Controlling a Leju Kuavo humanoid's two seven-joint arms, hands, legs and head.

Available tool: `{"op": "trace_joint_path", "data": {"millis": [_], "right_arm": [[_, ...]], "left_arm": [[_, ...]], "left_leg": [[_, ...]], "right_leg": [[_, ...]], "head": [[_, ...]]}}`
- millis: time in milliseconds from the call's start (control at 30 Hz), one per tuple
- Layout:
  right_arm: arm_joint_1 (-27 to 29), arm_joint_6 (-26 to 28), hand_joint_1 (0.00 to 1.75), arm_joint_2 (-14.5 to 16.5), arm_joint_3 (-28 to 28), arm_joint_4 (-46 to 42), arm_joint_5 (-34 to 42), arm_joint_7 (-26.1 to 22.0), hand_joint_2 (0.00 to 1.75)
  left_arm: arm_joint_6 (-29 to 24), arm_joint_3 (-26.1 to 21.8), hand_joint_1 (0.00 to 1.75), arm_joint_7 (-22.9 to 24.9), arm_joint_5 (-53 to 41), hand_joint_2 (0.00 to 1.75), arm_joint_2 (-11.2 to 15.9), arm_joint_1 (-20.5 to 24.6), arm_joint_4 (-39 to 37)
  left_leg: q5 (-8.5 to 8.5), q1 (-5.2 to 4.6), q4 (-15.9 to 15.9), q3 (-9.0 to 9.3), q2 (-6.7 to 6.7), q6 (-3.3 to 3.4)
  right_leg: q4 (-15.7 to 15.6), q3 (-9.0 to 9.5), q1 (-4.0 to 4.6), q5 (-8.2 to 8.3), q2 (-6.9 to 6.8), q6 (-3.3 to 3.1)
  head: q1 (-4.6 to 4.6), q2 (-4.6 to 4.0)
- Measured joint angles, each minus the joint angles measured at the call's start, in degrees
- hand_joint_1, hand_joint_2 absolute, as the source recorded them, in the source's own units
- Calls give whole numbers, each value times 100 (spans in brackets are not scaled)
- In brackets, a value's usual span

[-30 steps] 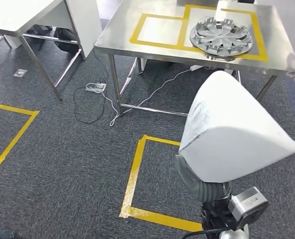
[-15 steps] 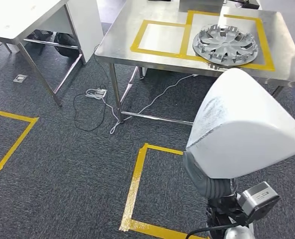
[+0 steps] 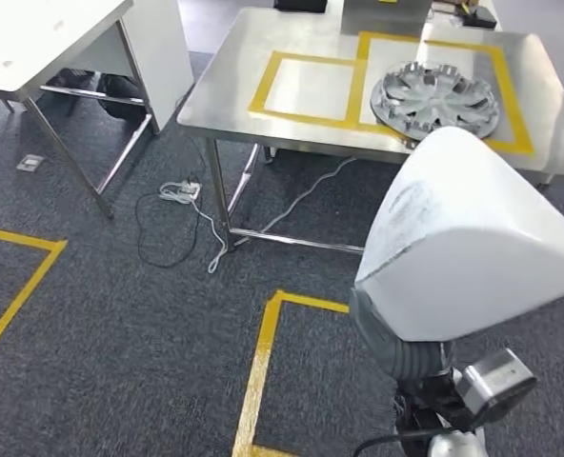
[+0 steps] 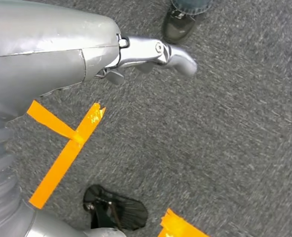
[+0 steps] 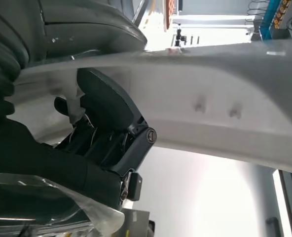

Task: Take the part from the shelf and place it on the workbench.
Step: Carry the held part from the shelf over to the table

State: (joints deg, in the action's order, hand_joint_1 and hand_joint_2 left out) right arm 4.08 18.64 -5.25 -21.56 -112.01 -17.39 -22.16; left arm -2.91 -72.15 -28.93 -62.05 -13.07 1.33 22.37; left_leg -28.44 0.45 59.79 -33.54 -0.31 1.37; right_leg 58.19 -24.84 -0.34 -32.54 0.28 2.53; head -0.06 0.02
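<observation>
Your right hand [image 5: 99, 133] grips the large white curved shell part [image 3: 466, 238], held above dark carpet short of the stainless steel workbench [image 3: 221, 86]. A silver hubcap [image 3: 435, 98] occupies one yellow-taped square there. A white cable [image 3: 192, 205] lies under the bench. Your left hand [image 4: 148, 52] hangs over the floor; I cannot tell its grasp. A person's shoe [image 4: 178, 27] is near.

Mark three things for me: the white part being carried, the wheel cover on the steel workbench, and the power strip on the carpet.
white part [image 3: 473, 238]: head view, on its broad curved top face.
wheel cover [image 3: 435, 98]: head view, near its hub.
power strip [image 3: 179, 191]: head view, on its white body beside the table leg.
</observation>
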Motion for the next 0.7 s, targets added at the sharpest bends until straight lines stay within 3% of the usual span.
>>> {"op": "trace_joint_path", "data": {"millis": [33, 100, 133, 200, 233, 267, 300, 367, 400, 433, 500, 533, 600, 633, 700], "right_arm": [[-3, 1, 175, 0, 3, -6, -5, -2, 175], [-7, 1, 175, 0, 15, -6, -19, -3, 175], [-4, 1, 175, 0, 21, -5, -26, -3, 175], [16, 1, 175, 0, 30, -4, -39, 2, 175], [25, 1, 175, 0, 32, -3, -44, 3, 175], [34, 1, 175, 0, 34, -2, -50, 4, 175], [44, 1, 175, 0, 38, -1, -53, 4, 175], [80, 1, 175, 0, 48, 7, -57, 6, 175], [92, 1, 175, 0, 52, 6, -58, 8, 175], [100, 1, 175, 0, 56, -6, -59, 9, 175], [79, -1, 175, 4, 59, -47, -63, 8, 175], [70, -3, 175, 9, 60, -64, -65, 7, 175], [62, -10, 175, 17, 63, -71, -67, 11, 175], [68, -13, 175, 17, 65, -69, -67, 13, 175], [84, -17, 175, 17, 66, -65, -67, 13, 175]], "left_arm": [[-1, 0, 0, -1, -1, 175, -2, -6, 1], [-4, 1, 0, -3, -1, 175, -1, -4, 3], [-6, 0, 0, -3, -1, 175, 3, -1, 4], [-8, -1, 0, -3, -1, 175, 6, -10, 5], [-8, -1, 0, -3, -1, 175, 6, -20, 5], [-9, -2, 0, -3, -1, 175, 7, -28, 5], [-9, -2, 0, -3, -1, 175, 8, -33, 5], [-10, -2, 0, -3, -1, 175, 7, -38, 5], [-10, -2, 0, -3, -2, 175, 4, -36, 5], [-10, -1, 0, -3, -2, 175, -1, -26, 5], [-11, 6, 0, -3, -7, 175, -7, 34, 6], [-12, 11, 0, -3, -11, 175, -13, 72, 7], [-14, 25, 0, -3, -27, 175, -21, 115, 8], [-15, 29, 0, -3, -31, 175, -27, 109, 8], [-19, 31, 0, -1, -37, 175, -17, 67, 9]], "left_leg": [[10, 12, -50, 102, -4, 46], [-48, 24, -112, 291, -6, 99], [-102, 22, -138, 368, -9, 115], [-230, 15, -205, 551, -24, 123], [-304, 12, -237, 666, -33, 122], [-389, 6, -266, 794, -41, 119], [-483, 1, -291, 923, -46, 115], [-691, -9, -321, 1162, -56, 93], [-796, -6, -354, 1273, -59, 65], [-853, 0, -371, 1395, -61, 27], [-763, 12, -211, 1502, -59, -55], [-609, 11, 79, 1421, -53, -85], [-457, 10, 871, 945, -42, -120], [-564, 13, 1194, 655, -38, -132], [-1129, 21, 1442, 157, -38, -159]], "right_leg": [[191, -51, 0, 76, 0, 28], [790, -455, -3, 126, -3, 45], [1112, -744, -4, 44, -5, 50], [1465, -1287, -4, -373, -6, 63], [1430, -1462, -2, -574, -7, 68], [1261, -1568, -1, -643, -8, 59], [987, -1621, -1, -500, -10, 36], [418, -1619, 16, 360, -25, -23], [258, -1561, 39, 698, -27, -52], [183, -1481, 62, 879, -19, -86], [144, -1240, 81, 759, 3, -159], [102, -1113, 64, 711, 3, -196], [19, -860, 22, 609, -9, -248], [-18, -750, 12, 540, -4, -263], [-82, -541, -2, 398, 34, -266]], "head": [[16, -2], [65, -3], [87, -3], [110, -2], [118, -2], [125, -2], [134, -2], [142, -2], [139, -2], [138, -2], [140, -2], [137, -2], [113, -2], [101, -2], [95, -2]]}}
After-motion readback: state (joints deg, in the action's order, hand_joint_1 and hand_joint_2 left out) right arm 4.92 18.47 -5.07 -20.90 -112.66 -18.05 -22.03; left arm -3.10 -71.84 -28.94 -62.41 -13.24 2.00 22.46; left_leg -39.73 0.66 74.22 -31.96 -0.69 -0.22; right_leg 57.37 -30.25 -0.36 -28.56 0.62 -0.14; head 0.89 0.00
